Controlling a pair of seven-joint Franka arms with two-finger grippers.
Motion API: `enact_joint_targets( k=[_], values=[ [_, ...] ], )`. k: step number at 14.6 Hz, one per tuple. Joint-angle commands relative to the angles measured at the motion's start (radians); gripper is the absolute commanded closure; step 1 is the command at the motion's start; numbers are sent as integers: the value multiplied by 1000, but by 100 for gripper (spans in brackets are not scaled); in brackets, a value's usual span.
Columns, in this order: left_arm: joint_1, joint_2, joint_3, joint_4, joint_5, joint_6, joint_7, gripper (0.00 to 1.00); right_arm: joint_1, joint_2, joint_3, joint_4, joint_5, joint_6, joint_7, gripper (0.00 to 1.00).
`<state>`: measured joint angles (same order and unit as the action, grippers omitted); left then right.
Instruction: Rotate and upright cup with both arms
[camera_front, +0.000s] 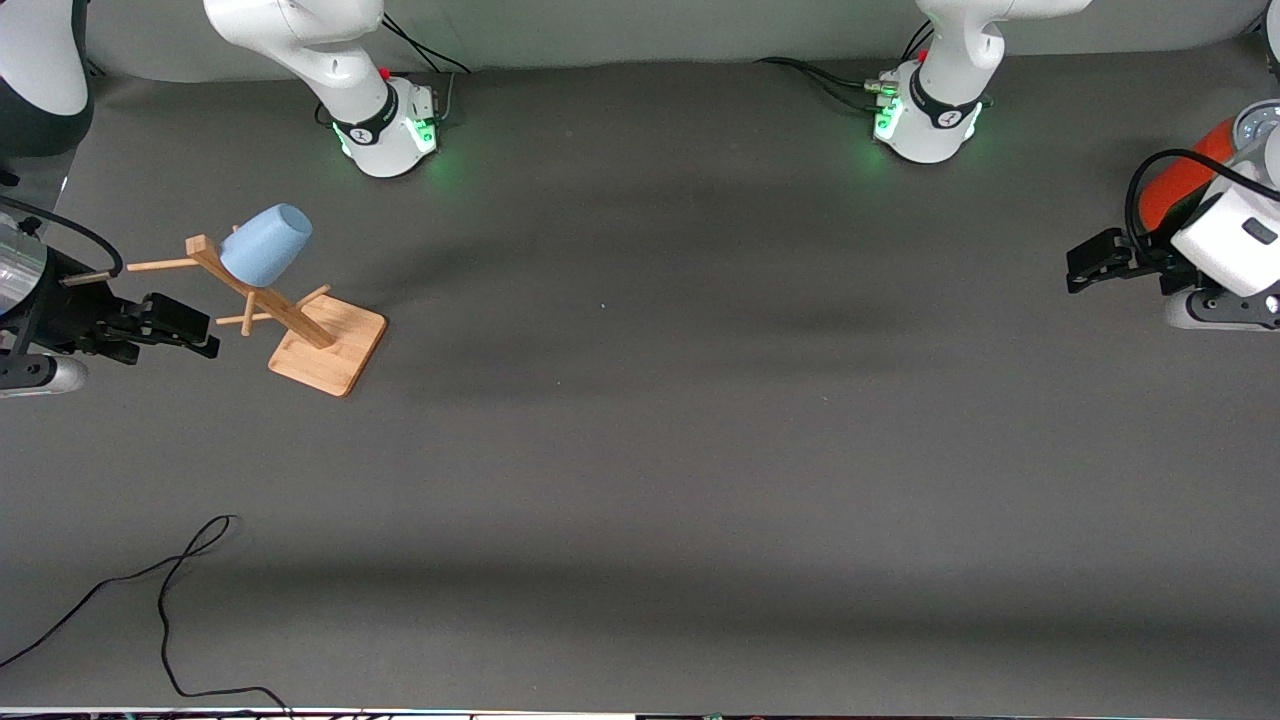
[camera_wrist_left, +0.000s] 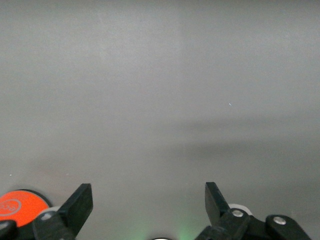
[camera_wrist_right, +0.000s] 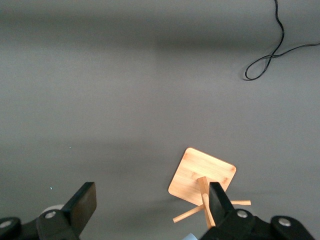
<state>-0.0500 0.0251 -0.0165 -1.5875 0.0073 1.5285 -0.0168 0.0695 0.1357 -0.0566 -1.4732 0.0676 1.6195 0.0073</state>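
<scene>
The cup (camera_front: 266, 245) hangs inverted on a rack (camera_front: 300, 320) peg at the right arm's end of the worktop (camera_front: 640, 450). My right tool (camera_front: 170, 325), wide, hovers beside the rack. My left tool (camera_front: 1095, 260), wide, waits over the worktop's edge. A cable (camera_front: 170, 590) lies nearer the front camera.

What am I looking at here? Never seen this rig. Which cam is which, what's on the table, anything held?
Two white robot arms are bolted along one edge of a grey table. The wide picture comes from a high camera facing them; the other two come from cameras on each arm's wrist. The cup hangs on a wooden rack at the right arm's end. Nothing sits at the left arm's end. A loose black cable lies nearer the camera. The right end effector is beside the rack, the left end effector over bare table. Both are open, holding nothing.
</scene>
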Motion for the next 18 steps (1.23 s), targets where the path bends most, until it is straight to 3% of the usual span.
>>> enact_joint_targets(
  k=[1,5,8,10,14,16,18],
  values=[
    [-11,6,7,17,11,-1,12,0,-10,-10,18,16,-14,-24,30,0],
    [-11,6,7,18,11,-1,12,0,-10,-28,15,11,-14,-59,34,0],
    [-11,6,7,18,11,-1,12,0,-8,-89,9,-30,-2,-159,277,0],
    [-11,4,7,18,11,-1,12,0,-10,-175,-2,-144,17,-162,478,0],
    [-13,4,7,18,11,-1,12,0,-8,-338,-107,-381,124,-153,773,0],
    [-11,4,7,18,11,-1,12,0,-8,-378,-161,-470,191,-158,861,0],
    [-13,4,7,18,11,-1,12,0,-8,-409,-202,-545,196,-147,892,0]
  ],
)
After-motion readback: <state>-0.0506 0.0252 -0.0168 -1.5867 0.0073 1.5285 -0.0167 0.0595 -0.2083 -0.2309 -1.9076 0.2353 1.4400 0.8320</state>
